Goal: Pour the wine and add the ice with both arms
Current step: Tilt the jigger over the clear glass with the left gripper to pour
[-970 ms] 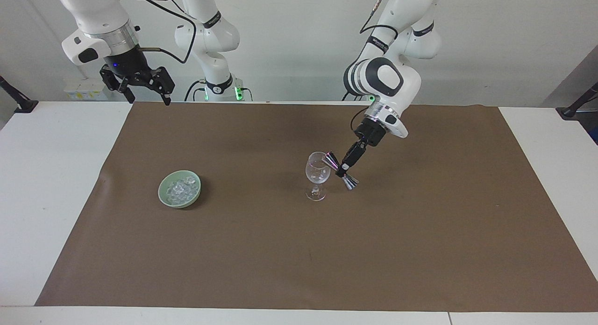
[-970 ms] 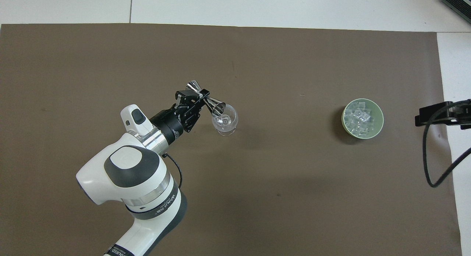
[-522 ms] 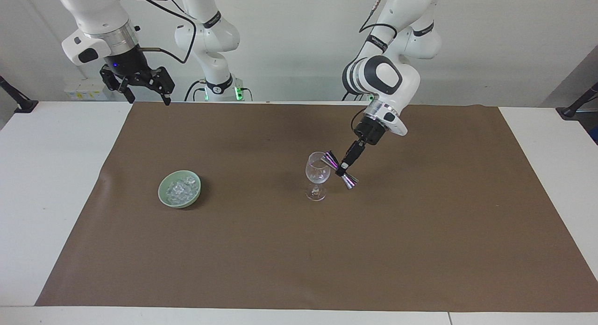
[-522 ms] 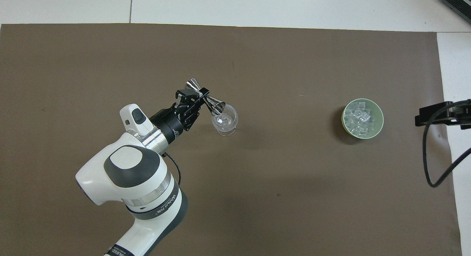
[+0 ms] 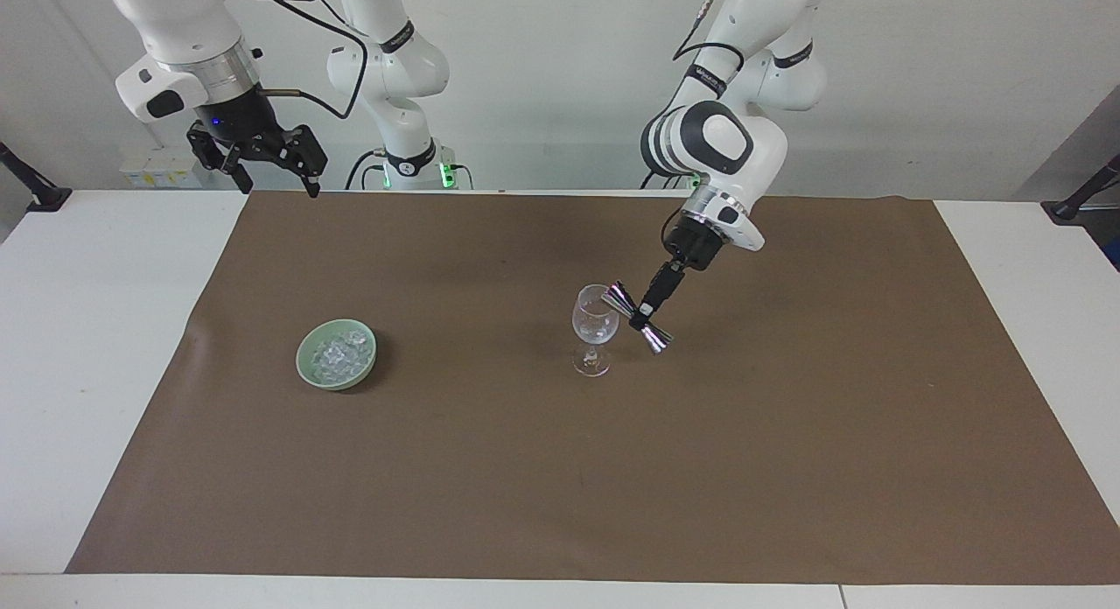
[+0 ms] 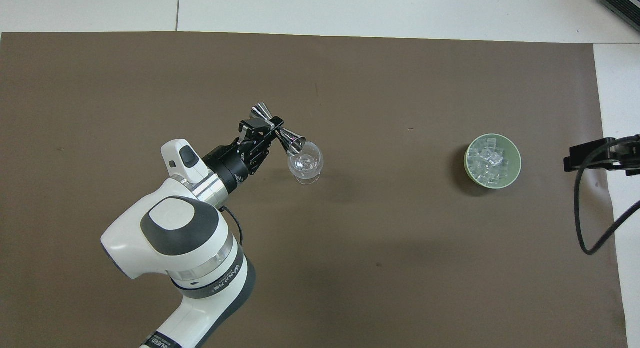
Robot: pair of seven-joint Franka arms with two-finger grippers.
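Observation:
A clear wine glass stands upright mid-mat. My left gripper is shut on the waist of a shiny double-cone jigger, tipped so one mouth sits at the glass's rim. Clear ice chunks fill a pale green bowl toward the right arm's end of the mat. My right gripper waits open, raised over the table edge by its base; only part of it shows from overhead. No wine is visible.
A brown mat covers most of the white table. A black cable hangs by the right gripper. Black clamp stands sit at both ends of the table.
The left arm's wrist has shifted slightly, keeping the jigger tipped at the glass's rim. The right arm has not moved.

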